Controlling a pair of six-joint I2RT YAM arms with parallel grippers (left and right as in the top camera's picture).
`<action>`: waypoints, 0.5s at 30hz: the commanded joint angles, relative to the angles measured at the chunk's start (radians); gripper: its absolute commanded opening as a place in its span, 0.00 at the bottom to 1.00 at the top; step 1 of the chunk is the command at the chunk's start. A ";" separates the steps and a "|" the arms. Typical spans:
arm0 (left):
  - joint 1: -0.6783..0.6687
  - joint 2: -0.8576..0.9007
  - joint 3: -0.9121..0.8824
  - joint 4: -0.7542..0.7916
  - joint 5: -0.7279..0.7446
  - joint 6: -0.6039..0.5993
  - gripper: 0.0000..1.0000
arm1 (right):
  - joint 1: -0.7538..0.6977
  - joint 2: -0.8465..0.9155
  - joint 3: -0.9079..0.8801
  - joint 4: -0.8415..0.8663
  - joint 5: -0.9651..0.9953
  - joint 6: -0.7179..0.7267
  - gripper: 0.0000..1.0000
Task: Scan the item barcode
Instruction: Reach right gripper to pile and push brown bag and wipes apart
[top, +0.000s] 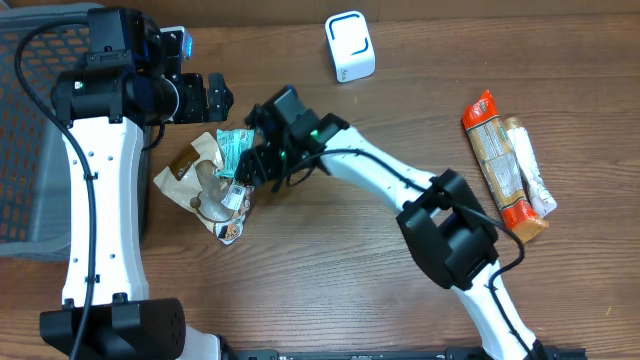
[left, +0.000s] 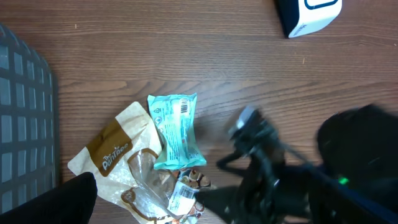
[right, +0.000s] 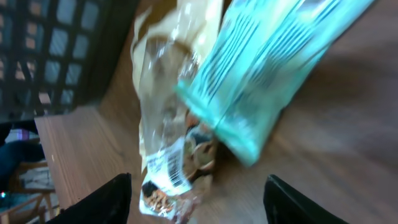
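Pickup was the step in hand: the right gripper (right: 199, 194), jaws apart and empty, hovered over the tan pouch (lying partly under the teal packet) toward the bench's left edge. Nearby, the left gripper (top: 214, 97) hung wide open, holding nothing. The next move likely called for closing on the pouch's labelled end and carrying it to the scanner (top: 349, 45).

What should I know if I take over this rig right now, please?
Left gripper: open, empty, near the snack pile.
Right gripper: open, low over the pile, fingers either side of the tan pouch's labelled end; nothing held.
Items: teal packet overlaps the tan pouch. White device, likely the scanner, sits at the far edge.
Done: no item lifted yet.
Left: grasp an item and present its barcode.
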 joint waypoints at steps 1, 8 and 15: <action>-0.006 -0.001 0.015 0.004 -0.002 -0.006 1.00 | 0.043 0.052 -0.008 -0.016 0.003 -0.021 0.58; -0.006 -0.001 0.015 0.004 -0.002 -0.006 1.00 | 0.057 0.053 -0.008 -0.027 -0.005 -0.017 0.28; -0.007 -0.001 0.015 0.004 -0.002 -0.006 1.00 | -0.003 0.050 0.006 -0.103 -0.006 -0.017 0.04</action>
